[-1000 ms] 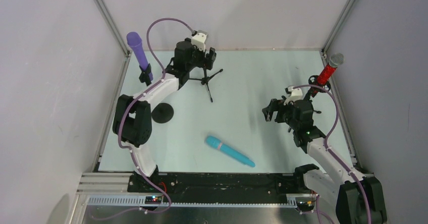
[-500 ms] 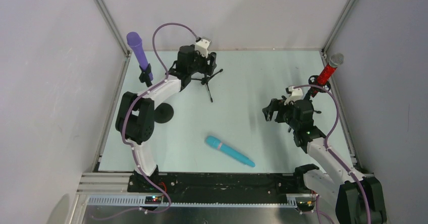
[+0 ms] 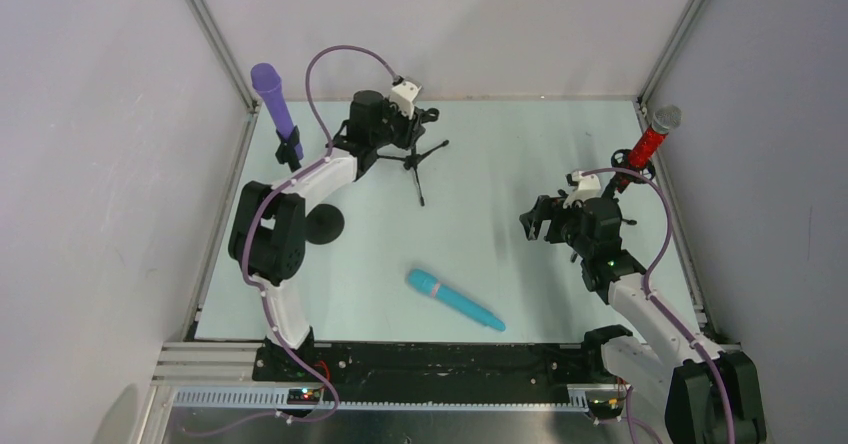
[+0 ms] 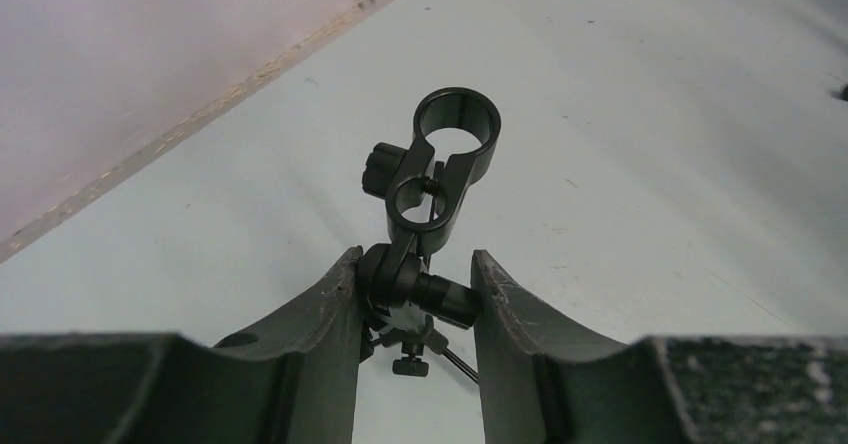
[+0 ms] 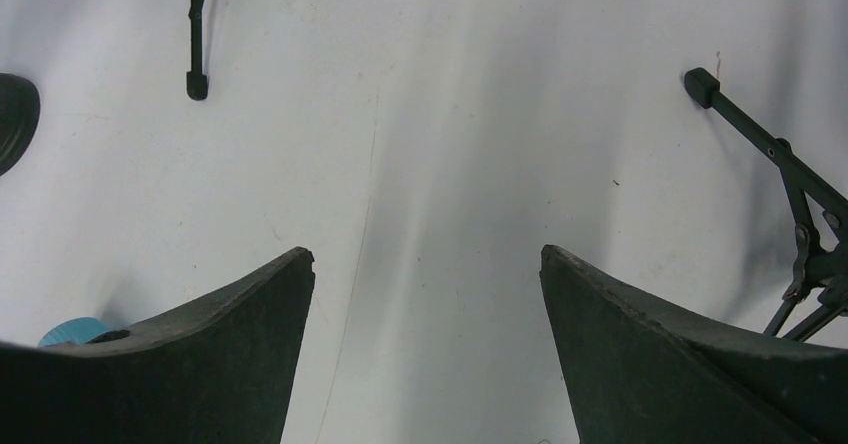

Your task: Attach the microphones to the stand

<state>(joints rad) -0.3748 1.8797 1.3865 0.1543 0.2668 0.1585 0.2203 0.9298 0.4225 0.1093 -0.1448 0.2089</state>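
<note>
My left gripper (image 4: 414, 264) is clenched on the tripod stand (image 4: 452, 179) just under its empty clip, at the desk's (image 3: 520, 154) 11 o'clock. My right gripper (image 5: 425, 264) hangs spread and empty. The teal microphone (image 3: 455, 300) lies at 6 o'clock. It looks rigid, light and probably slick, so I'd pinch across mid-barrel.

The microphone stand (image 4: 440, 164) at centre is smooth black plastic, faintly glossy; the tabletop (image 4: 650, 114) is pale and matt (lightly scuffed); the red microphone (image 3: 645, 147), upper right, glitters below a silver mesh head.
</note>
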